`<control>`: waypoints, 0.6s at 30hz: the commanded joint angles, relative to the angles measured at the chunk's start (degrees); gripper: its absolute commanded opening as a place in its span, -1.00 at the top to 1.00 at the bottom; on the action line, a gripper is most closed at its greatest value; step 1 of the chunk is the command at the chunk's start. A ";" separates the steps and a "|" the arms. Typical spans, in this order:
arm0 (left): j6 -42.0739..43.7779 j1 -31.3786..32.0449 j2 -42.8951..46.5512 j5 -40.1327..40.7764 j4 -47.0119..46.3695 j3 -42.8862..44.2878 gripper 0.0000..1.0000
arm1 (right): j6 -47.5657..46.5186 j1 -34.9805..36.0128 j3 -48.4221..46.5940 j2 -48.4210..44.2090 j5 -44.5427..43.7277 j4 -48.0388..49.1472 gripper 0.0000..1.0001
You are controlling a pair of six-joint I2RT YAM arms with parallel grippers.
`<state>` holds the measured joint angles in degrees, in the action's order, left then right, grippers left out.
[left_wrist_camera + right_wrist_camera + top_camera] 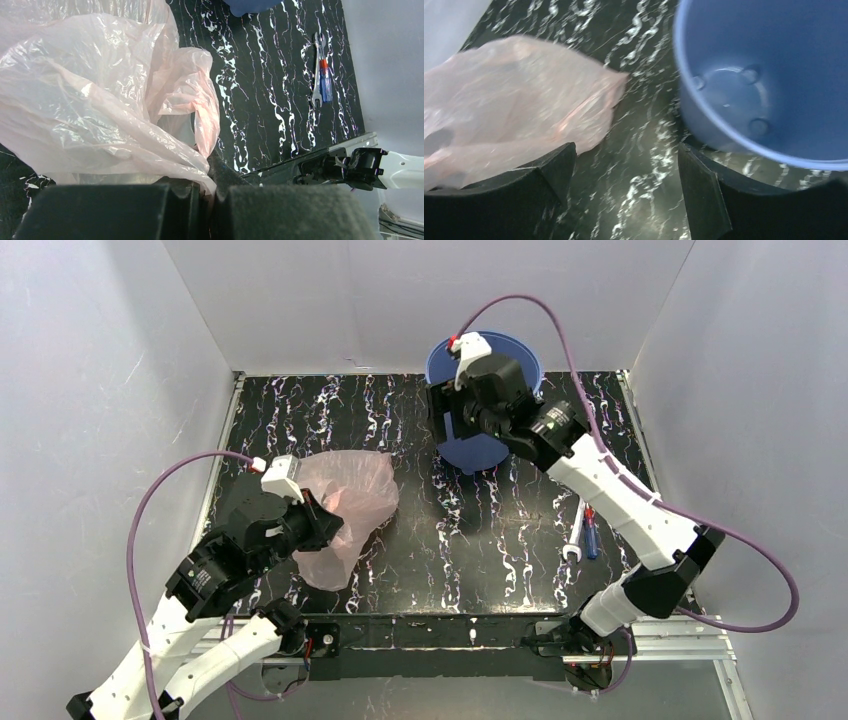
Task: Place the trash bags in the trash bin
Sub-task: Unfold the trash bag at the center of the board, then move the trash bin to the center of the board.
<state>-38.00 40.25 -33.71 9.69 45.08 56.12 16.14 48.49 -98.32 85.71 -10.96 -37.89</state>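
The pale-pink translucent trash bag (pixel 350 505) hangs from my left gripper over the left half of the table. It fills the left half of the left wrist view (pixel 100 100) and shows at the left of the right wrist view (pixel 509 110). My left gripper (pixel 320 525) is shut on a fold of the bag's film at its near left edge; in its own wrist view the gripper (pixel 212 192) has the film pinched between its jaws. The blue trash bin (pixel 480 445) stands upright at the far centre-right, empty inside (pixel 769 75). My right gripper (pixel 624 170) is open and empty, hovering by the bin's left rim (pixel 450 420).
A wrench (pixel 574 535) and a red-and-blue screwdriver (pixel 590 530) lie on the table right of centre, also seen in the left wrist view (pixel 320 75). White walls enclose the black marbled table (pixel 480 540) on three sides.
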 commanded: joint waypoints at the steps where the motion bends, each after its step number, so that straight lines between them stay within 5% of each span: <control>1: 0.21 0.09 -0.59 1.25 1.12 1.89 1.00 | -6.98 -2.91 -7.47 3.17 -9.75 -4.00 -0.66; 7: 0.16 0.09 -2.02 0.00 0.80 2.68 1.00 | -11.48 -10.85 -14.82 9.13 -0.11 -6.07 -0.72; 18: 0.72 0.09 -2.68 -0.78 1.28 4.30 1.00 | -17.79 -14.56 -28.67 24.08 17.69 -15.62 -0.33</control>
<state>-37.93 40.25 -36.10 9.19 45.08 58.15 2.33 33.63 -121.49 106.80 -0.89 -48.86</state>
